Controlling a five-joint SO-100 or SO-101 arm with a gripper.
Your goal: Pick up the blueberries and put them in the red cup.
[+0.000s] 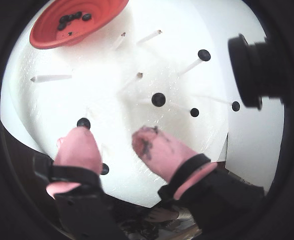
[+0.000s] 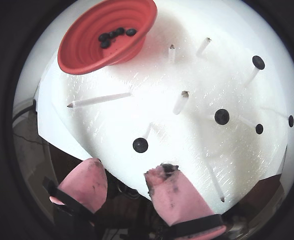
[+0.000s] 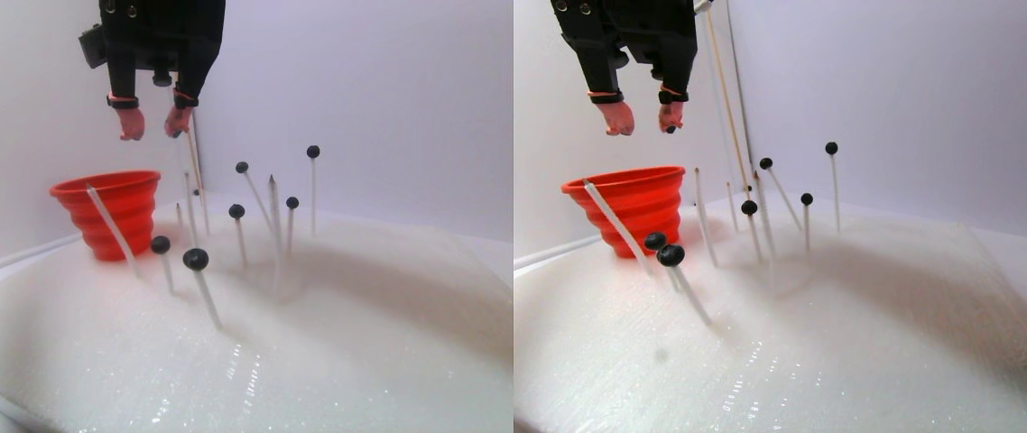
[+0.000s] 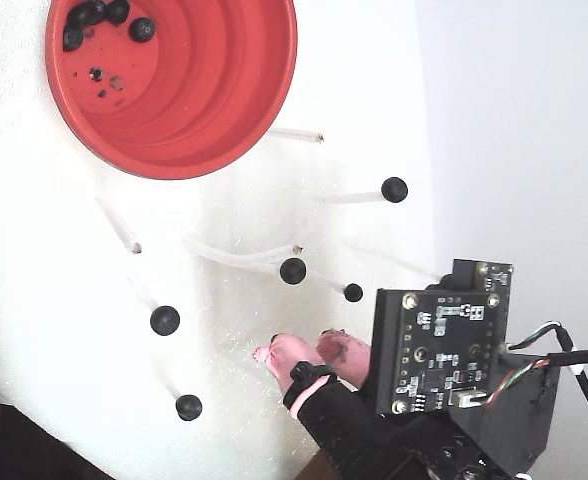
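The red cup (image 4: 204,90) stands at a corner of a white foam board and holds several blueberries (image 4: 99,15). Other blueberries sit on the tips of thin white sticks stuck in the foam, such as the blueberry (image 1: 158,99) ahead of the fingers and the blueberry (image 2: 140,145) just beyond the pink fingertips. My gripper (image 1: 112,136) is open with nothing between its fingers; the right fingertip (image 2: 162,172) is stained dark. In the stereo pair view the gripper (image 3: 152,126) hangs high above the board, just right of the cup (image 3: 112,212).
Several bare pointed sticks (image 2: 99,99) rise from the foam board (image 3: 342,343), some leaning. A tall thin stick (image 3: 196,171) stands close under the gripper. A black camera body (image 1: 252,70) juts in at the right of a wrist view. A pale wall stands behind.
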